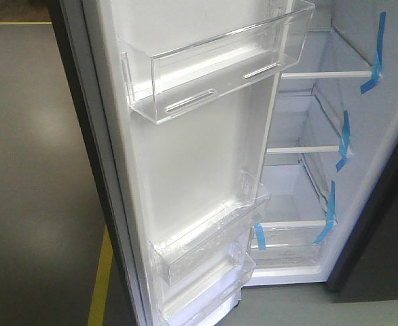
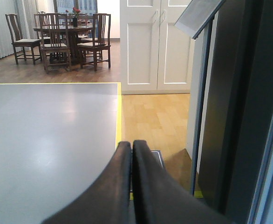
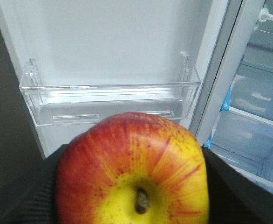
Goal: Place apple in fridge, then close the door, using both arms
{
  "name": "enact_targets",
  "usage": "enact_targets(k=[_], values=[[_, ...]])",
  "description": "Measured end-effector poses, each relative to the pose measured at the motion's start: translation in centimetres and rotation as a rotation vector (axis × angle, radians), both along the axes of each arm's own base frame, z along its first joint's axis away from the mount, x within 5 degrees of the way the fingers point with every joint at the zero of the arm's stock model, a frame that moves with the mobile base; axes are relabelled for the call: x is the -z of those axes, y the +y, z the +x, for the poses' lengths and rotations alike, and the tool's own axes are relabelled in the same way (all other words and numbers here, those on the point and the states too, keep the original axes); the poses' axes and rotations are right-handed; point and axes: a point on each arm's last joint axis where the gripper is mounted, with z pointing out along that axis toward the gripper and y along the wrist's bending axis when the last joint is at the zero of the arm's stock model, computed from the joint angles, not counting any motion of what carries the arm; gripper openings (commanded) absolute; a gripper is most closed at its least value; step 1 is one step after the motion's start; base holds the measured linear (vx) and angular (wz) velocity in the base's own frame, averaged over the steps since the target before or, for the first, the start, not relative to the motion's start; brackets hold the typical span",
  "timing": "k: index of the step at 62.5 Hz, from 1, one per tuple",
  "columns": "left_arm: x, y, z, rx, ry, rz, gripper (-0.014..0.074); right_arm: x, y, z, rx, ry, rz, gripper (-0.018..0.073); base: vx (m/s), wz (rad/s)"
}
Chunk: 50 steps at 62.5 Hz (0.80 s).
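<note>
On my right wrist feed the apple (image 3: 133,163) fills the lower middle of the frame, stem end toward the lens, with a yellow patch around the stem and red streaks above it. The right gripper (image 3: 133,205) is clamped on it, and its dark fingers (image 3: 232,191) press against both flanks of the fruit. Above the apple I see the white inside of the door (image 3: 104,42) and one clear bin (image 3: 108,100). At the right edge there is a slice of the fridge (image 3: 255,102) with its shelves.

The front camera shows the door (image 1: 199,170) swung wide open across the centre. A clear bin (image 1: 219,68) sits in the upper middle and more bins (image 1: 206,244) lower down. The fridge interior (image 1: 297,183) is at right, with glass shelves (image 1: 324,74) and blue tape strips (image 1: 345,139) along its side wall. The apple is outside the fridge (neither arm shows in this view).

On the left wrist feed the left gripper (image 2: 132,144) rises from the bottom centre, its two fingers pressed flat together with nothing between them. Dark grey panels stand at the right edge, but I cannot tell which part they are. A yellow floor line (image 2: 119,116) runs up the middle, a dining table (image 2: 62,30) stands at upper left, and white cupboard doors (image 2: 155,46) are at top centre.
</note>
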Motion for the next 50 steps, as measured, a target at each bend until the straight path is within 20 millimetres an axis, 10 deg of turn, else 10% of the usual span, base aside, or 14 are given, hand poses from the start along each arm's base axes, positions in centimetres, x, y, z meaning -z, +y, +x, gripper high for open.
enact_targets(k=[50], values=[[0.0, 0.0, 0.0, 0.0, 0.0, 0.0, -0.0006, 0.0, 0.0, 0.0, 0.0, 0.0, 0.0, -0.0006, 0.01, 0.0]])
